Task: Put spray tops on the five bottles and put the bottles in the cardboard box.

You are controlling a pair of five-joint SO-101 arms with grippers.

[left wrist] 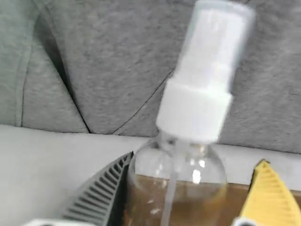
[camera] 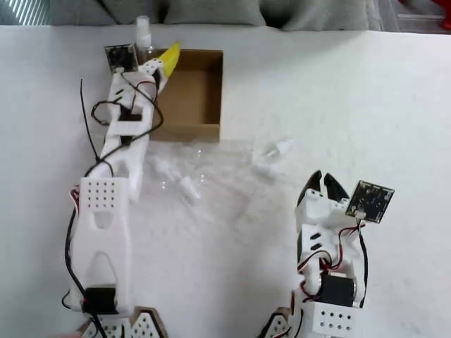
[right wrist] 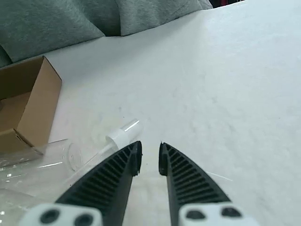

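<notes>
Looking down over the table [camera: 394, 105], the left gripper [camera: 156, 55] sits at the far left corner of the box [camera: 190, 98], open around a bottle [camera: 143, 35] that already carries its spray top [camera: 143, 24]. The bottle stands upright at the box's far edge; whether it is over the inside or just beyond the wall is hard to judge. Loose bottles [camera: 184, 184] lie on the table near the box, clear against white and barely traceable, so I cannot count them. A loose top [camera: 278, 150] lies to their right. The right gripper [camera: 323, 179] rests near right, fingers slightly parted, holding nothing.

From the left wrist, the bottle sits between a grey finger [left wrist: 101, 195] and a yellow finger [left wrist: 263, 193]; its lower body is cut off, so any contact is hidden. Grey cushions [left wrist: 94, 70] fill the background.

From the right wrist, the loose top lies just beyond the fingertips, with a clear bottle beside it; whether they are joined I cannot tell.

These bottles look light, rigid, smooth and round, so likely to roll or slip. The body below the shoulder seems the best hold, since the top may press or twist.
</notes>
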